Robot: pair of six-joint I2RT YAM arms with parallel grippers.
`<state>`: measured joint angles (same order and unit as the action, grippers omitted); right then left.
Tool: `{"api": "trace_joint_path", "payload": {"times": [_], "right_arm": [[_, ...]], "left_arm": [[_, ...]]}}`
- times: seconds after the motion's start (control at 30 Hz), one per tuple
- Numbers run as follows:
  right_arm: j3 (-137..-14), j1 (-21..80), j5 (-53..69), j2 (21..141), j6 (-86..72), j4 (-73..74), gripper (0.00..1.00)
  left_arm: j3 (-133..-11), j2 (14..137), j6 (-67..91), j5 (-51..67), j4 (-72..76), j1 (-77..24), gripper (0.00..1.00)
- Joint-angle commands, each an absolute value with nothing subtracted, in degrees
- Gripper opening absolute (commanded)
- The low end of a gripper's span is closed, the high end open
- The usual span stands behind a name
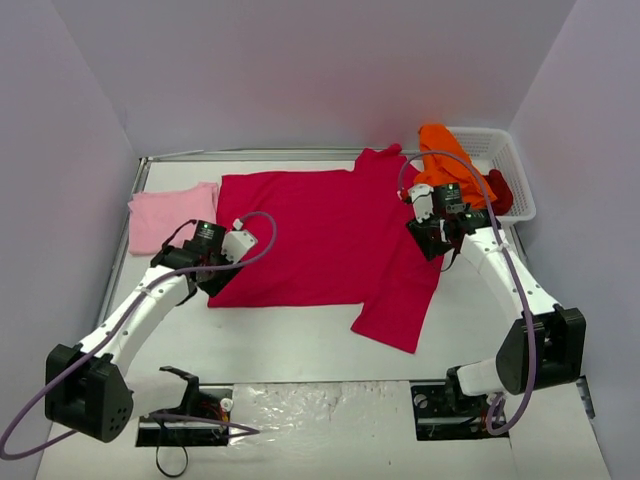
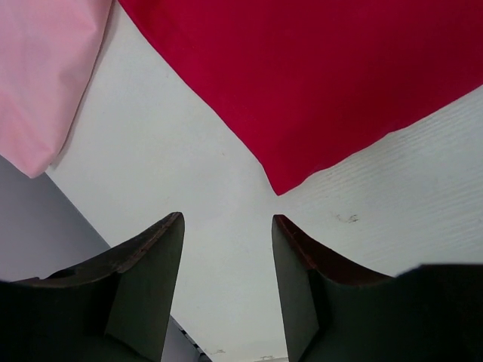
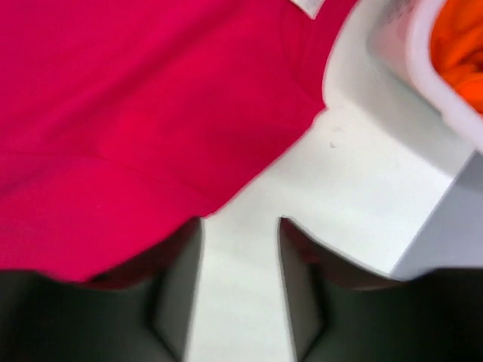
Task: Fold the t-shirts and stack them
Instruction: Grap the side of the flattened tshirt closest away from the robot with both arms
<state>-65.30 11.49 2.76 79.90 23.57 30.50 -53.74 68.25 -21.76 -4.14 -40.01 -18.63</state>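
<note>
The large crimson t-shirt [image 1: 310, 235] lies spread on the table, with a sleeve at its right end that runs toward the front. A pale pink t-shirt [image 1: 170, 215] lies folded at the far left. The orange t-shirt [image 1: 445, 160] and the dark red t-shirt [image 1: 500, 190] sit in the basket. My left gripper [image 1: 203, 275] hovers open by the crimson shirt's near-left corner [image 2: 281, 185], bare table between its fingers [image 2: 155, 256]. My right gripper [image 1: 432, 240] is open over bare table at the shirt's right edge [image 3: 226, 200]; its left finger hangs over the hem, and nothing is held.
The white mesh basket [image 1: 515, 160] stands at the back right corner, its rim [image 3: 423, 68] close to my right gripper. Grey walls enclose the table on three sides. The pink shirt [image 2: 45, 75] lies just left of my left gripper.
</note>
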Motion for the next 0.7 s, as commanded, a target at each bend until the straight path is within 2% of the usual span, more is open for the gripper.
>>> {"api": "trace_joint_path", "payload": {"times": [0.0,0.03,0.13,0.67], "right_arm": [[-63.4,10.2,0.2,77.8,22.5,28.7,0.47],[-62.7,10.1,0.2,77.0,22.5,28.0,0.55],[-60.3,9.3,0.7,75.5,21.5,27.1,0.61],[-59.0,1.1,7.2,75.0,20.9,26.5,0.62]], "left_arm": [[-52.8,67.0,-25.7,-4.9,-39.3,-20.6,0.49],[-52.3,67.0,-26.2,-5.1,-39.5,-21.3,0.5],[-49.7,66.7,-27.9,-6.7,-38.3,-23.2,0.5],[-38.8,67.6,-35.2,-7.1,-31.1,-24.0,0.54]]}}
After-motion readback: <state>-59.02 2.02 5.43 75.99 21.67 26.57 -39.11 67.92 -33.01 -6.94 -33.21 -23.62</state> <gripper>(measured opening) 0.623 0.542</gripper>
